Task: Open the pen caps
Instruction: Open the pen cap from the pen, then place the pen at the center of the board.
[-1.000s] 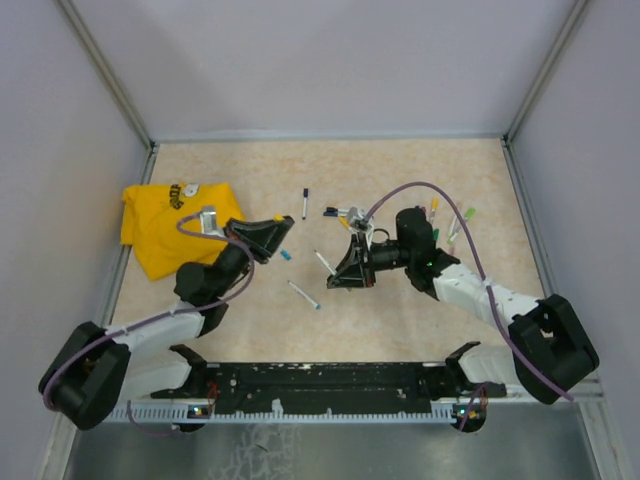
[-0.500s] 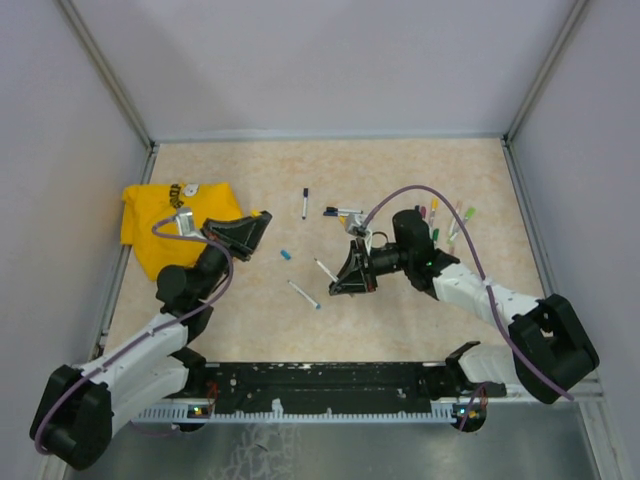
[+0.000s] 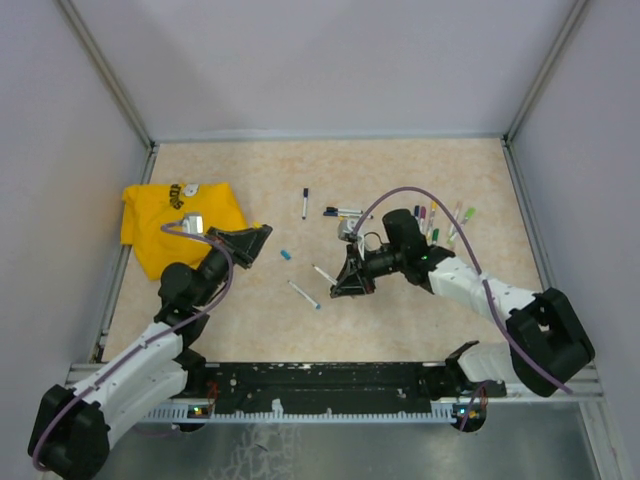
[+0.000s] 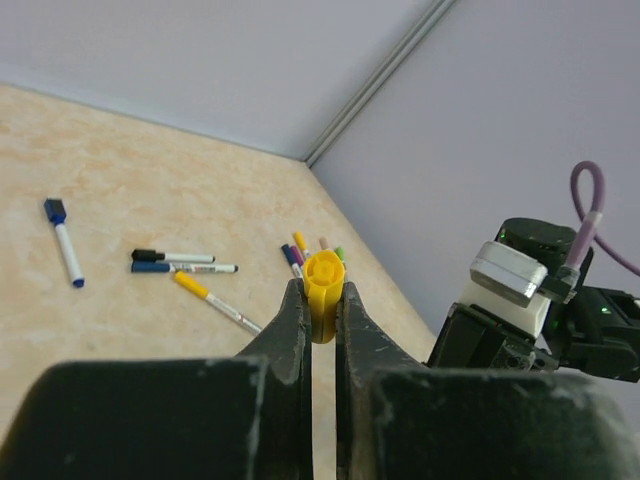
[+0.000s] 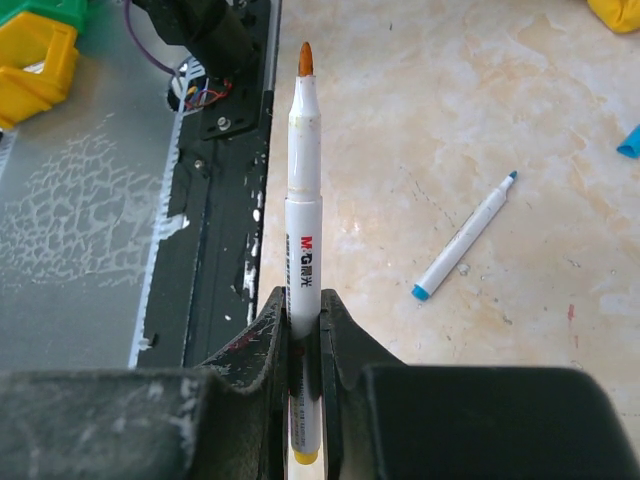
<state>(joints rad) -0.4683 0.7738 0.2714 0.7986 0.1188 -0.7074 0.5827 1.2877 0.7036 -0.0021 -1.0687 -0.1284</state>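
We find the left gripper [image 4: 322, 300] pressed together on a yellow cap [image 4: 324, 274], the cap's end facing its wrist camera and held clear above the table [image 3: 400, 170]. The right gripper [image 5: 302, 318] pinches the barrel of a bared pen [image 5: 303, 200], whose orange nib points out past the fingertips. We judge this cap to be off its pen. What the next move turns on, we think, is where the capped pens lie. A pair of capped pens [image 3: 340, 211] lies side by side just beyond the right gripper, long axes running left to right. A single blue-capped pen [image 3: 305, 203] lies lengthwise away from the arm bases, on the far side between the two grippers. A cluster of coloured pens [image 3: 445, 218] sits beside the right forearm. Most are nearer the right arm. A loose blue cap [image 3: 286, 254] and a blue-nibbed pen [image 3: 303, 294] lie between the grippers
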